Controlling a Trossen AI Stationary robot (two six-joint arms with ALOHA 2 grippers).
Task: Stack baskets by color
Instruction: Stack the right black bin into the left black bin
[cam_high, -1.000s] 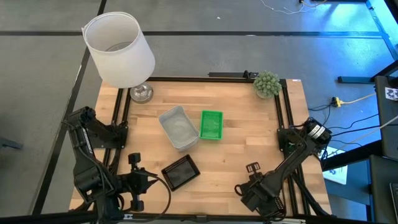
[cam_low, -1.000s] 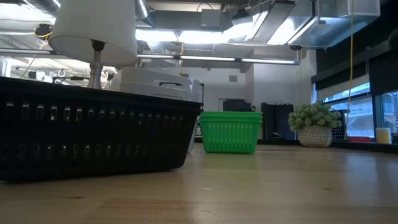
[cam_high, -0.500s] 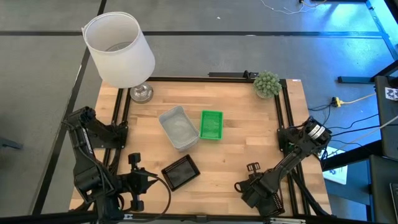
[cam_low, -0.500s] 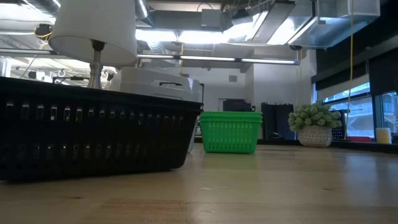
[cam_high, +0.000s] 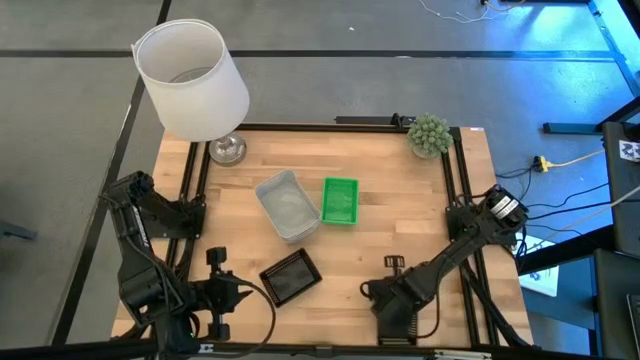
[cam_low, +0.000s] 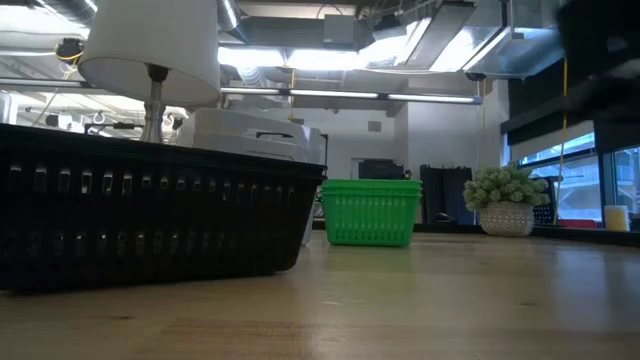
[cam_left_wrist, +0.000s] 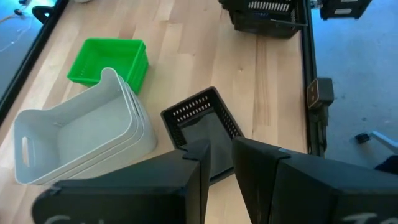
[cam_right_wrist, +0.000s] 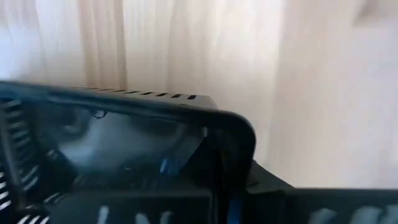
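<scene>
Left pincer (cam_high: 218, 290) parked at near-left table edge, right pincer (cam_high: 378, 290) closed, low near front edge

2 matte black jointed arms; black cables loop at left arm (cam_high: 150, 250); right arm (cam_high: 470, 240) bears white-capped joint.

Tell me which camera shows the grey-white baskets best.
The left wrist view: the grey-white baskets fill much of it, and their nested rims show that several are stacked. The high view shows them smaller, beside the green basket. The low view shows only their tops behind the black basket. The right wrist view misses them.
</scene>
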